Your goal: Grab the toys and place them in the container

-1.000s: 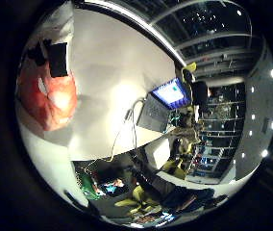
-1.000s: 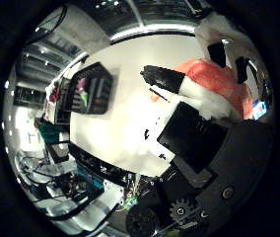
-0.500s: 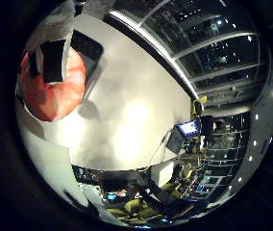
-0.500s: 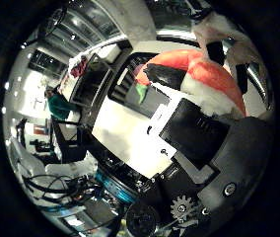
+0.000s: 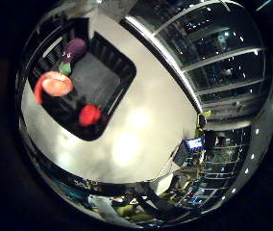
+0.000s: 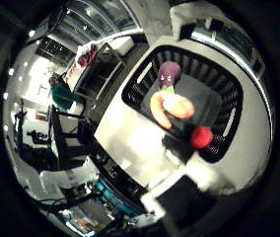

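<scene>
So right now my palm is up above the desk [image 5: 141,139] looking down on the black basket [image 6: 228,123], and there are three toys sitting in it: a purple eggplant plush [image 6: 168,73] toward one end, an orange-and-white curved shrimp-looking one [image 6: 172,107] in the middle, and a small red ball-ish toy [image 6: 200,137] close to the basket's wall. All three look to be lying in the basket, the curved one's end hanging over the rim as far as I can make out.

The white desk around the basket shows no other toys in either palm view, so my guess is the job is pretty much wrapped up, or at least nothing left within sight. Could be something hiding outside what I can see, though.

Honestly can't tell what my fingers are doing; only parts of my hand show, and nothing sits close against my palm.
</scene>
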Controlling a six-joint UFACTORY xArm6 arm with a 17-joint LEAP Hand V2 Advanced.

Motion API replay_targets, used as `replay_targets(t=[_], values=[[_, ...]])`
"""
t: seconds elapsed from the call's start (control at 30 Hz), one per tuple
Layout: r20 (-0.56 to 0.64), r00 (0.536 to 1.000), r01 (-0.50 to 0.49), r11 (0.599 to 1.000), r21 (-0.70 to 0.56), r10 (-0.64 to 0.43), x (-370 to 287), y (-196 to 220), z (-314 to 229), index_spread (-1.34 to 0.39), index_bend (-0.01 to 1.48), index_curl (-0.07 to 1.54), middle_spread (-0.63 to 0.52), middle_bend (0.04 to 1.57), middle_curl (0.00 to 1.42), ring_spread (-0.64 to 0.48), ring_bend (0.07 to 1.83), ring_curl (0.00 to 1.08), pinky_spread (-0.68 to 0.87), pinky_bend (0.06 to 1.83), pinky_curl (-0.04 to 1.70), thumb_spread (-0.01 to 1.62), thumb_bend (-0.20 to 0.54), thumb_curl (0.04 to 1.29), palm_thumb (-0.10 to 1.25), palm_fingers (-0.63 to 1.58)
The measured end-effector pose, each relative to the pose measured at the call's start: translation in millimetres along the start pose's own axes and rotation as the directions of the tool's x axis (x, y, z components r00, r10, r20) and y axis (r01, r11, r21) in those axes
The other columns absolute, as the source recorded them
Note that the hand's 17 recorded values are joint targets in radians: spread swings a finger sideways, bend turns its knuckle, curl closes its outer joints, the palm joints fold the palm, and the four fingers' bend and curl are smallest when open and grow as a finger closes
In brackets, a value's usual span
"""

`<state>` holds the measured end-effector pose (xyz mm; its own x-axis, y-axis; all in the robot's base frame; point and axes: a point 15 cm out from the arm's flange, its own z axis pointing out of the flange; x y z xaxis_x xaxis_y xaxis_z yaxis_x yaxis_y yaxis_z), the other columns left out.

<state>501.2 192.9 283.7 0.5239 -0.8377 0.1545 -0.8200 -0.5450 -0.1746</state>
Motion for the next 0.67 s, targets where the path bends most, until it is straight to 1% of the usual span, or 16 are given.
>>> replay_targets(t=[0.2, 0.33, 0.37, 0.5, 0.67], values=[[-0.014, 1.0, -0.012, 1.0, 0.021, 0.013, 19, 5, -19, -0.52, 0.2, 0.31, 0.03, 0.23, 0.26, 0.22, 0.41, 0.2, 0.48, 0.6, 0.54, 0.97, -0.029, 0.33, 0.72, -0.05], [-0.029, 0.999, -0.03, 0.998, 0.057, 0.032, 35, 15, -46, -0.51, 0.18, 0.31, 0.04, 0.18, 0.27, 0.23, 0.35, 0.2, 0.5, 0.56, 0.48, 0.97, -0.03, 0.33, 0.7, -0.01], [-0.031, 0.999, -0.039, 0.998, 0.053, 0.041, 40, 21, -51, -0.51, 0.18, 0.31, 0.04, 0.18, 0.27, 0.23, 0.34, 0.2, 0.5, 0.54, 0.46, 0.96, -0.03, 0.33, 0.69, 0.0], [-0.026, 0.997, -0.076, 0.996, -0.041, 0.075, 47, 70, -58, -0.5, 0.19, 0.31, 0.05, 0.18, 0.27, 0.23, 0.31, 0.2, 0.49, 0.51, 0.43, 0.97, -0.029, 0.32, 0.68, 0.01], [-0.03, 0.99, -0.138, 0.987, -0.078, 0.136, 62, 107, -82, -0.5, 0.19, 0.32, 0.05, 0.18, 0.27, 0.23, 0.28, 0.21, 0.48, 0.48, 0.39, 0.97, -0.028, 0.31, 0.66, 0.02]])
